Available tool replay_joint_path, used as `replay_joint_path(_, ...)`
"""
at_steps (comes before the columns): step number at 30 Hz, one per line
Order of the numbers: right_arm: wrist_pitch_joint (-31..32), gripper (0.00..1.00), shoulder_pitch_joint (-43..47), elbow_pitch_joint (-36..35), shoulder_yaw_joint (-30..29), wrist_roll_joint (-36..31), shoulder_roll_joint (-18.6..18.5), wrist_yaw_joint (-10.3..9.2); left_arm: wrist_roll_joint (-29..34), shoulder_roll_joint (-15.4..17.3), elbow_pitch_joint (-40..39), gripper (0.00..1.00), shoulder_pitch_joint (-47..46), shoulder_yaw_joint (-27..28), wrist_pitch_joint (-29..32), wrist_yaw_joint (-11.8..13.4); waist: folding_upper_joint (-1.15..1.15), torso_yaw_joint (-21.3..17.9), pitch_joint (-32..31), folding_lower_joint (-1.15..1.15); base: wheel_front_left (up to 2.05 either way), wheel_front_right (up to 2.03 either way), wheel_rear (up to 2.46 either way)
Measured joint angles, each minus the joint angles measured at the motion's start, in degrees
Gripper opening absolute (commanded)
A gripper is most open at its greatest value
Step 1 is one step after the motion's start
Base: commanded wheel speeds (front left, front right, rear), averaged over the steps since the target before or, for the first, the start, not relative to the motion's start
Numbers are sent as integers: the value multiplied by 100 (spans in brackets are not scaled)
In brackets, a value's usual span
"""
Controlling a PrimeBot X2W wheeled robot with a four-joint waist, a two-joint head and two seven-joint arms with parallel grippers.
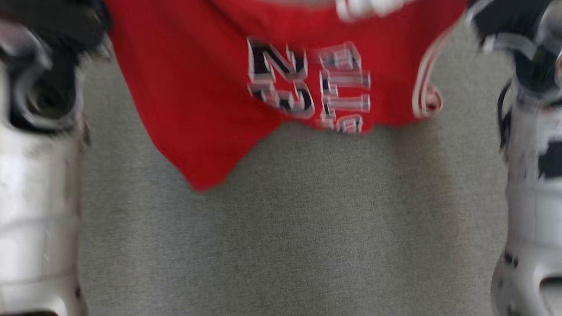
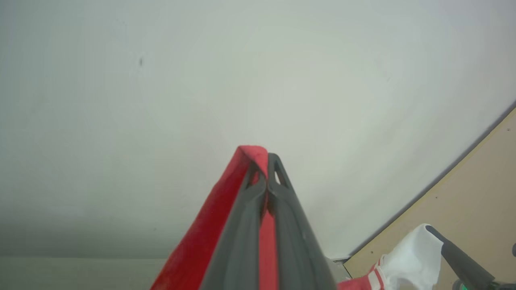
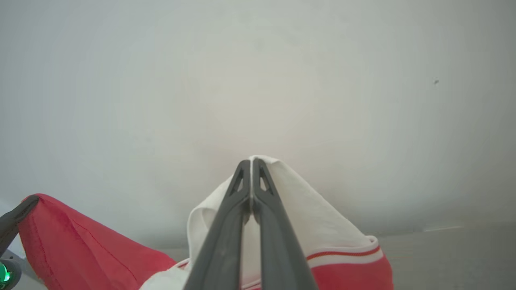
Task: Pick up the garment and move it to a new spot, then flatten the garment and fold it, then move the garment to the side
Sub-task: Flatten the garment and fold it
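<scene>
Left wrist view, left jaws clamped on red garment [image 2: 193, 249], right jaws pinching its white part [image 3: 306, 201].

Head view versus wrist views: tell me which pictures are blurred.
Head view: motion-smeared, the garment and its lettering ghosted. Left wrist view: sharp on the left gripper. Right wrist view: sharp on the right gripper, wall behind evenly lit.

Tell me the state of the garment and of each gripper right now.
garment: held up, hanging loosely between both grippers, with one red corner drooping lowest over the grey surface.
left gripper: shut, pinching a red edge of the garment.
right gripper: shut, pinching a white part of the garment.
</scene>
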Motion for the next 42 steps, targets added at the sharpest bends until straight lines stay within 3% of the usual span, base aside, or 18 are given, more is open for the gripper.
replay_joint_path(12, -1656, 0, -3254, 936, -293, -501, 70, 0, 708, 452, 288, 0, -2626, 209, -1146, -2, 1, -220, 1306, 1, 0, 0, 0)
replay_joint_path(20, -3381, 0, -4621, 1202, -505, -938, -135, 0, 1128, 606, 394, 0, -3707, 114, -1996, -137, 0, -277, 1986, 0, 0, 0, 0)
replay_joint_path(24, -3917, 0, -4969, 1326, -408, -953, -309, 0, 1133, 655, 465, 0, -3863, 110, -2235, -213, 0, -302, 2214, 0, 0, 0, 0)
replay_joint_path(29, -3913, 0, -4837, 1717, 80, -839, -579, 0, 1225, 760, 589, 0, -3740, -1, -2416, -279, 0, -326, 2449, -1, 0, 0, 0)
replay_joint_path(34, -3951, 0, -4066, 1823, 758, -469, -808, 0, 1245, 744, 646, 0, -3117, -204, -2512, -321, 0, -313, 2590, 0, 0, 0, 0)
replay_joint_path(38, -3811, 0, -3346, 1550, 1599, -68, -1080, 0, 1103, 736, 460, 0, -2529, -386, -2541, -347, 0, -286, 2498, -1, 0, 0, 0)
replay_joint_path(42, -3630, 0, -2436, 1088, 1963, 445, -1344, 0, 810, 744, -12, 0, -1743, -635, -2551, -355, -1, -252, 2278, -1, 0, 0, 0)
